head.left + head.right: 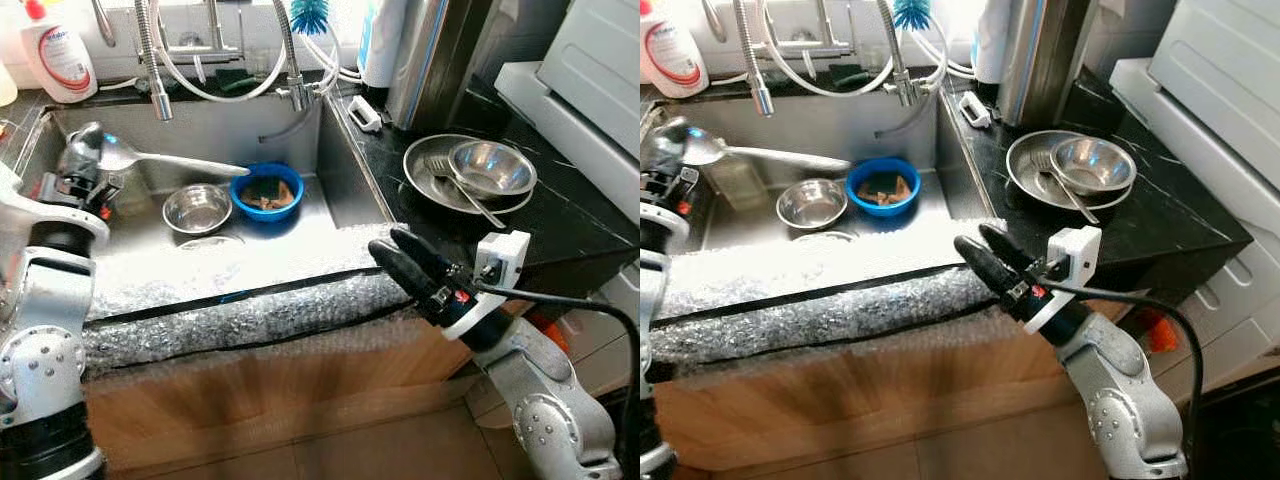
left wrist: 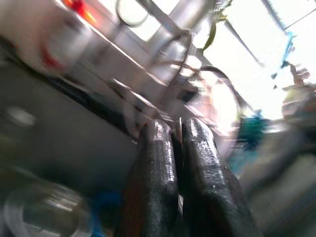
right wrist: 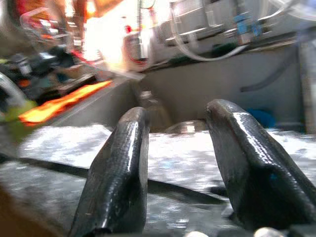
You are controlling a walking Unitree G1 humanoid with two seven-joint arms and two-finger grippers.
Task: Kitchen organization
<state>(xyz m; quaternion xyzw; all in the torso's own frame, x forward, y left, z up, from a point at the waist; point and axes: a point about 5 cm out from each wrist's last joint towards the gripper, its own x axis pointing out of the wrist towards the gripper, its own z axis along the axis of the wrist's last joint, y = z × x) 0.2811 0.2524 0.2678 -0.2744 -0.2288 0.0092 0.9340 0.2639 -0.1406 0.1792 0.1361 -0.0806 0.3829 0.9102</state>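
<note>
In the sink (image 1: 330,170) a blue bowl (image 1: 266,192) with brown scraps stands next to a small steel bowl (image 1: 197,208). A long steel ladle (image 1: 150,158) reaches from the sink's left side to the blue bowl's rim. My left gripper (image 2: 175,129) is shut at the sink's left, close by the ladle's scoop; it holds the ladle between its fingers. My right gripper (image 1: 392,243) is open over the bubble-wrapped front edge (image 1: 250,310), near the sink's right corner. On the black counter a steel plate (image 1: 425,185) carries a steel bowl (image 1: 490,167) and a fork (image 1: 455,185).
Two spring faucets (image 1: 150,60) hang over the back of the sink. A white soap bottle (image 1: 58,55) stands at the back left and a tall steel container (image 1: 430,60) at the back right. A white appliance (image 1: 590,90) borders the counter on the right.
</note>
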